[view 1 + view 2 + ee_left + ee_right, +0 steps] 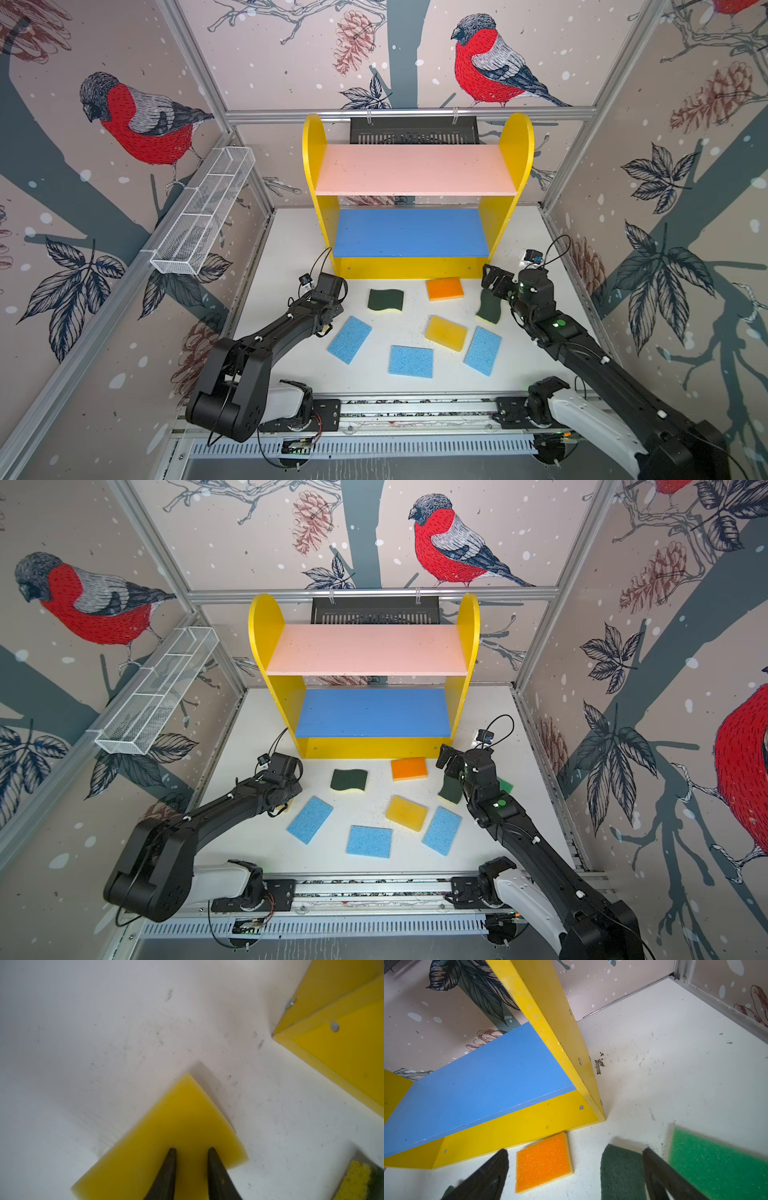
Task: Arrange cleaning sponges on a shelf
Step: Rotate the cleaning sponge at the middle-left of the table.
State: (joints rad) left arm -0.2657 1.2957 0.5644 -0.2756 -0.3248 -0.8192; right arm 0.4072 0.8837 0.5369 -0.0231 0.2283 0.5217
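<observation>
I log left gripper (192, 1149), 9 o'clock, jaws narrow on yellow block (182, 1115), grip I cannot tell; right gripper (575, 1150), 3 o'clock, spread wide above dark-green sponge (620, 1172).

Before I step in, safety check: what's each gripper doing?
Left gripper: jaws narrow, tips on yellow sponge; grip cannot be told.
Right gripper: open, holding nothing.

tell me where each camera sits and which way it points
Top views: high at the front, facing down and back at the shelf and sponges on the table; left arm and right arm show.
Left wrist: on the left arm, facing down along the left pincer at a yellow sponge; only fingers show.
Right wrist: on the right arm, facing past the open right pincer at the blue board; only fingers show.
Shared: the orange sponge, in the right wrist and both top views.
</observation>
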